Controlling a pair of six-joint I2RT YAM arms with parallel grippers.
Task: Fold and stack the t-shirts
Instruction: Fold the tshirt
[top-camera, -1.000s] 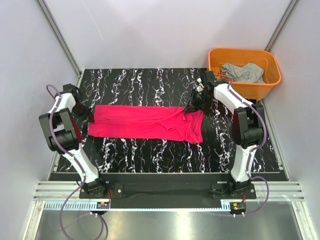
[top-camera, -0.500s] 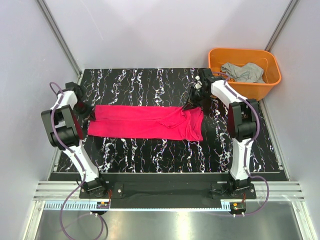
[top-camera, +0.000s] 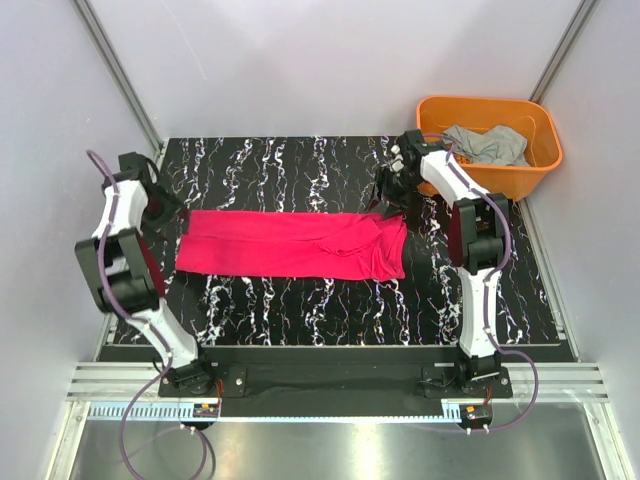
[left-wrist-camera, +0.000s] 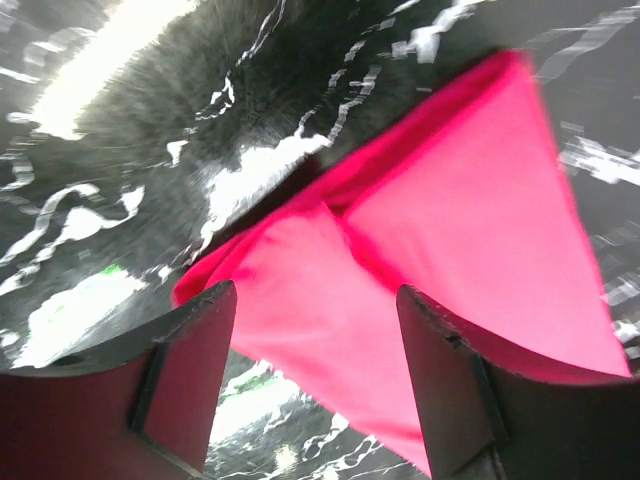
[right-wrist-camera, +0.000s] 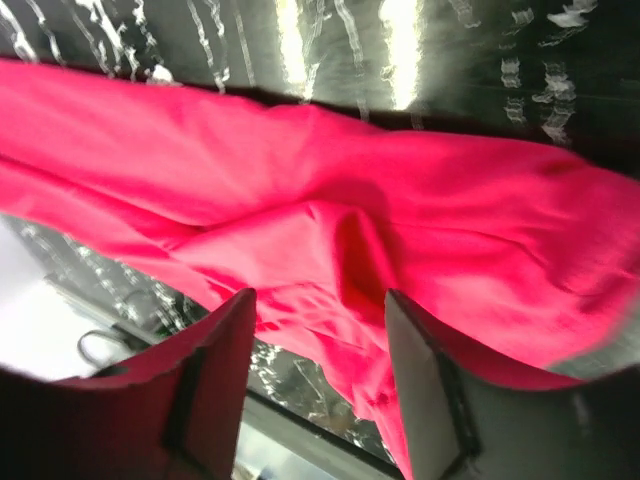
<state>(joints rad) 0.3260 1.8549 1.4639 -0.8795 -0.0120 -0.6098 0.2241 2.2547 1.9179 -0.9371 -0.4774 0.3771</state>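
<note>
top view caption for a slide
magenta t-shirt folded into a long strip on the table, grey t-shirt in orange basket

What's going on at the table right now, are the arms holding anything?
The red t-shirt lies on the black table, folded into a long strip. The left end effector hovers at its left end and the right end effector at its right end. Both are open and grip nothing. The grey t-shirt lies crumpled in the orange basket at the far right corner, not yet folded.

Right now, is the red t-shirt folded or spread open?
Folded, partly: the red t-shirt lies as a long narrow strip on the table, layers overlapping in the left wrist view.
</note>
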